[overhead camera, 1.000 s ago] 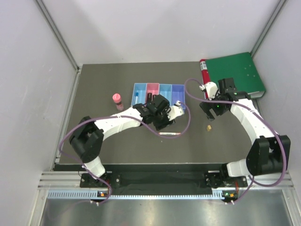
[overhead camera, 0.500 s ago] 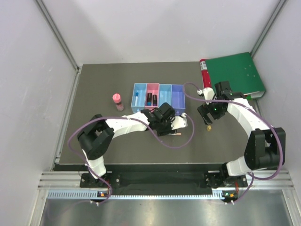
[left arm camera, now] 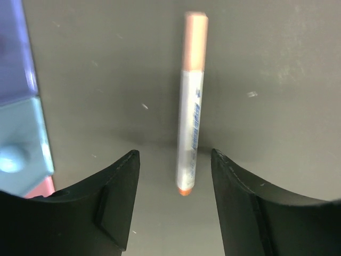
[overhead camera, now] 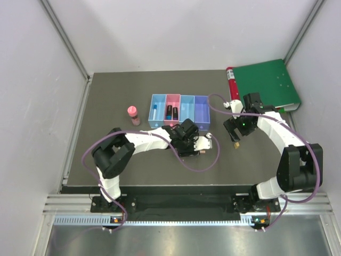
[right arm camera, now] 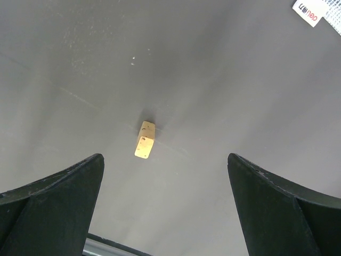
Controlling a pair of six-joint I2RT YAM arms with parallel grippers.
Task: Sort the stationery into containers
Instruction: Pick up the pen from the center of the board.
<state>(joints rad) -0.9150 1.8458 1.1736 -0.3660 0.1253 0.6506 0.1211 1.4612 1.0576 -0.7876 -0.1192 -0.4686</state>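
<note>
Top external view shows us both arms stretched out over the dark table (overhead camera: 117,101), the left gripper (overhead camera: 199,146) low and just beside the near wall of the row of four bins (overhead camera: 180,97), by its violet-blue end. In the left wrist view its jaws stand moderately apart with just the near end of a pen between them. The thin white-orange pen (left arm camera: 191,117) lies flat on the table and runs straight ahead of the gripper. Its small orange tip sits just inside the gap, nearer one finger than the other, and its peach cap is at the far end. It seems to touch neither finger, though the blur makes that hard for us to settle. The bins' violet-blue, light blue and pink corners sit close off to one side of this gripper. In the row we make out a blue-white pen (overhead camera: 153,111) in the light blue end bin and two dark items in the pink one, while the pink-capped little bottle (overhead camera: 132,114) stands well apart from the gripper, past the far end of the row. The right gripper (overhead camera: 235,139) hangs over open table, jaws spread wide and holding nothing. The tiny tan nub (right arm camera: 145,140) lies on the table between its fingers and just ahead of their tips, clear of both. Beyond this gripper lie the red folder (overhead camera: 232,85) and the green binder (overhead camera: 266,80).
</note>
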